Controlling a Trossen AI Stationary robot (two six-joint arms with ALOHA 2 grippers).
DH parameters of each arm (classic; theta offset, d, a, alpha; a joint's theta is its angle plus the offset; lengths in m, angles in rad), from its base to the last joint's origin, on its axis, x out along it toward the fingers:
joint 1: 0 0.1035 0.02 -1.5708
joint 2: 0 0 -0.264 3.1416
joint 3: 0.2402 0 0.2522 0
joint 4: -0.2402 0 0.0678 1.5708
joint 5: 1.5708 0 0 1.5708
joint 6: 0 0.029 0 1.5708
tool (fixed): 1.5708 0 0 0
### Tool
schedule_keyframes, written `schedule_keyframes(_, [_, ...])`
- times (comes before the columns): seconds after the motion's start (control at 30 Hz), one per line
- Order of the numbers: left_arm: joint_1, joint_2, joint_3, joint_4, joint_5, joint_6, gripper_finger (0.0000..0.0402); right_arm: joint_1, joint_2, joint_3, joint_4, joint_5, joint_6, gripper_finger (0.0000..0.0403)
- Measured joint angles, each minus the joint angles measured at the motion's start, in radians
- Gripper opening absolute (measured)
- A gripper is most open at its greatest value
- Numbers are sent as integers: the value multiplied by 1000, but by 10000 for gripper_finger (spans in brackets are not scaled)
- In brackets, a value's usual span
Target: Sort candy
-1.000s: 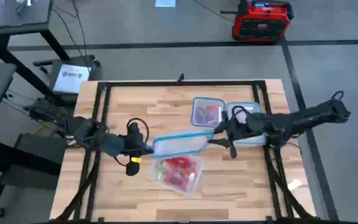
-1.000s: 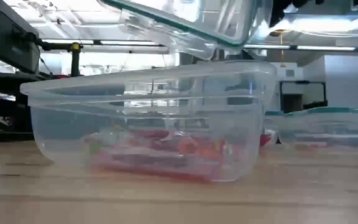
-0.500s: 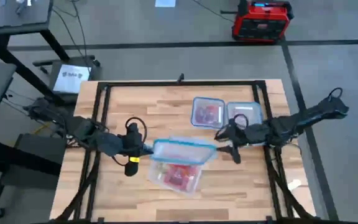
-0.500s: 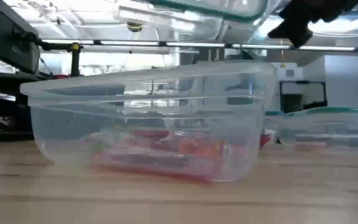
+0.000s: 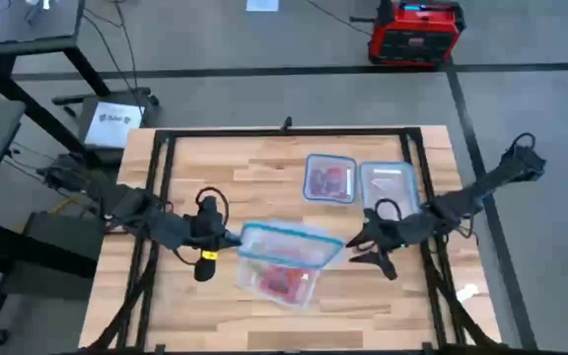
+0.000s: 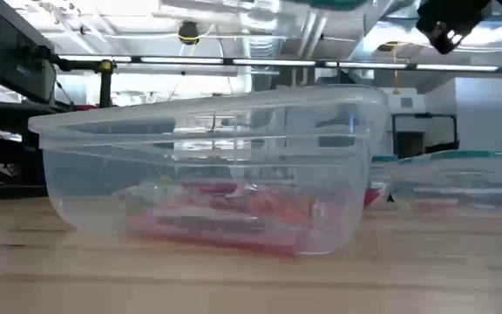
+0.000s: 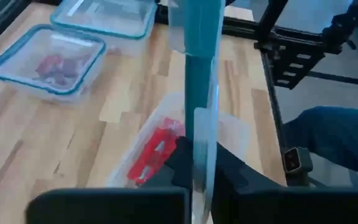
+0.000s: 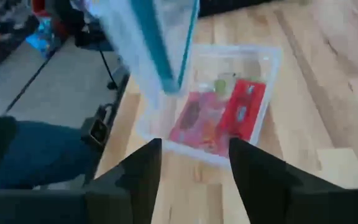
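A wooden table framed by black rails is seen from above, with 2 dark arms reaching in from opposite sides. Near the front edge, an open clear tub is shown holding the candy, a loose layer of red and pink wrapped pieces lying on its floor; in the low view the same tub stands flat on the wood with the candy visible through its wall. A blue-rimmed lid is held in the air above the far side of this tub, overlapping it in the high view. The lid is gripped at its left end by the left gripper, whose fingers are clamped on the rim; in the left wrist view the lid is seen edge-on between them. The right gripper is placed just beside the lid's right end, apart from it, with its fingers partly open and nothing between them. Farther back on the table, 2 lidded containers are set side by side: 1 with dark red candy inside, the other with contents that cannot be made out
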Motion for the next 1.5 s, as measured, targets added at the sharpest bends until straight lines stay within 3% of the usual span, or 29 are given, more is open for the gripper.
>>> schedule_keyframes(0.17, [6, 0, 0, 1, -4, 4, 0, -3, 65, 0, 149, -10, -43, 171])
schedule_keyframes(0.3, [12, 0, 0, 1, -1, -6, 0, 5, 114, 0, 168, -38, -44, 171])
schedule_keyframes(0.47, [13, 0, 0, 1, -2, -17, 0, -24, 159, -1, 298, 61, 5, 164])
schedule_keyframes(0.6, [13, 0, 0, -13, -2, -89, 0, -65, 181, 0, 355, -18, 186, 99])
schedule_keyframes(0.67, [14, 0, 0, -36, -1, -178, 0, -63, 191, -1, 355, -23, 247, 40])
schedule_keyframes(0.73, [17, 0, 0, -61, 4, -282, 0, -47, 201, 0, 370, 2, 273, 15])
schedule_keyframes(1.0, [18, 6, 0, -198, 33, -534, 0, -6, 233, 2, 389, 36, 521, 5])
schedule_keyframes(1.2, [28, 71, 0, -229, 88, -546, 0, 26, 329, 1, 405, 32, 676, 3])
schedule_keyframes(1.37, [38, 152, 0, -320, 126, -569, 0, 55, 454, -1, 553, 11, 770, 2])
schedule_keyframes(1.5, [37, 172, 2, -272, 247, -539, 0, 89, 526, -2, 694, -44, 872, 2])
